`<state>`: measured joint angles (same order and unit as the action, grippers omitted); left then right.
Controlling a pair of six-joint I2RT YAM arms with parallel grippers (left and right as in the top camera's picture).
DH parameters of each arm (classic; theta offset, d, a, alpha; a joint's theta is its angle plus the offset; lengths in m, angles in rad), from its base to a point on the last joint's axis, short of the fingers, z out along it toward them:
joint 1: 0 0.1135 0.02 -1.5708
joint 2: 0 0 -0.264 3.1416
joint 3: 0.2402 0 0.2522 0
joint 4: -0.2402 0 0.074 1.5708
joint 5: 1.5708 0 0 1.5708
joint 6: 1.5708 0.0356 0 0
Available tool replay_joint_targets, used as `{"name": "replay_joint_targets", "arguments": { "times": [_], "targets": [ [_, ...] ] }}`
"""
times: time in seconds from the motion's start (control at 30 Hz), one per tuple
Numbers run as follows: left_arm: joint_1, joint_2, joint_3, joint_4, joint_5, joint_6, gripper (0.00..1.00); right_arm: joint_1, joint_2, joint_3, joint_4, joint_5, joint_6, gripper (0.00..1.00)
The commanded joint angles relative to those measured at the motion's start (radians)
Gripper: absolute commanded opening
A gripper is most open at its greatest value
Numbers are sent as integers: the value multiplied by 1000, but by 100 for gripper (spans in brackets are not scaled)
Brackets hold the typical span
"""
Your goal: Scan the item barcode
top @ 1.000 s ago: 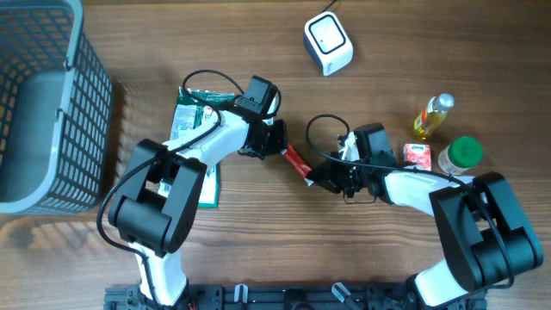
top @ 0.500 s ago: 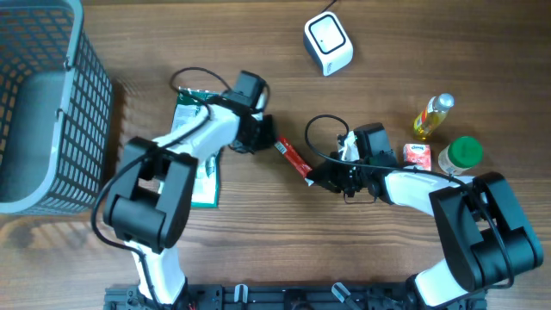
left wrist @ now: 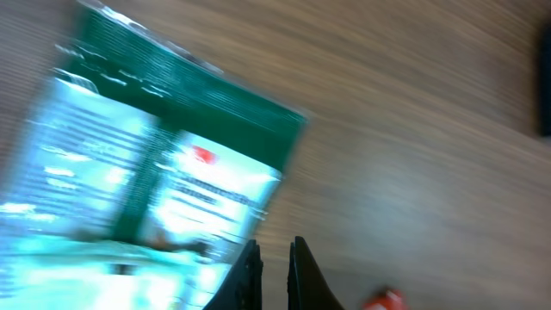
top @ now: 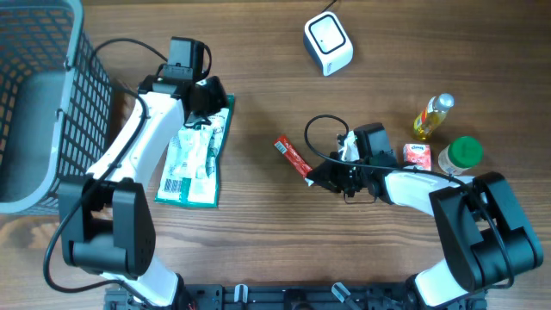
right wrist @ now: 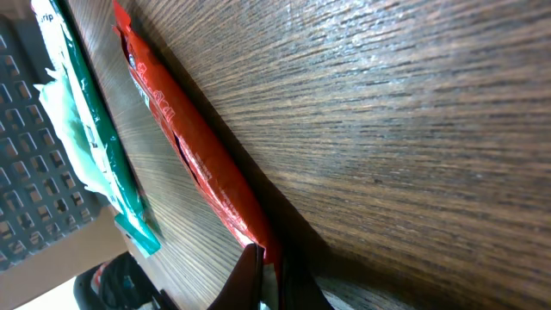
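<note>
I'm watching the right claw [right wrist: 263,258] pinching shut on one end of the red sachet [right wrist: 185,146], the rest stretching away from the tips along the table [right wrist: 413,129]. The left claw [left wrist: 274,254] is moving, closed and empty, hanging over the wood at the green packet [left wrist: 155,172]'s edge. The white scanner [top: 328,43] is sitting well beyond the right claw, far side.

Mock shop checkout on a wooden surface [top: 258,250]: white barcode scanner [top: 328,43], grey mesh shopping basket [top: 34,103], packaged goods, namely green packet [top: 196,155], red sachet [top: 294,158], yellow bottle [top: 432,115], green-lidded jar [top: 461,155].
</note>
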<state>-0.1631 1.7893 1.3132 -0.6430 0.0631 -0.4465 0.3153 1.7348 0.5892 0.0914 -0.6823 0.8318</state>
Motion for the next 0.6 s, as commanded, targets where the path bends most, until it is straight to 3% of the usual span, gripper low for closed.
{"name": "replay_joint_targets", "arguments": {
  "times": [0.0,0.2,0.57],
  "targets": [
    [6,-16,13,-6,-285,82,4,2,31,-25,-5,82,-21,4],
    [6,-16,13,-17,-418,103,4,2,31,-25,-6,82,-21,4],
    [107,-16,13,-40,-396,103,4,2,31,-25,-5,82,-24,4]
  ]
}}
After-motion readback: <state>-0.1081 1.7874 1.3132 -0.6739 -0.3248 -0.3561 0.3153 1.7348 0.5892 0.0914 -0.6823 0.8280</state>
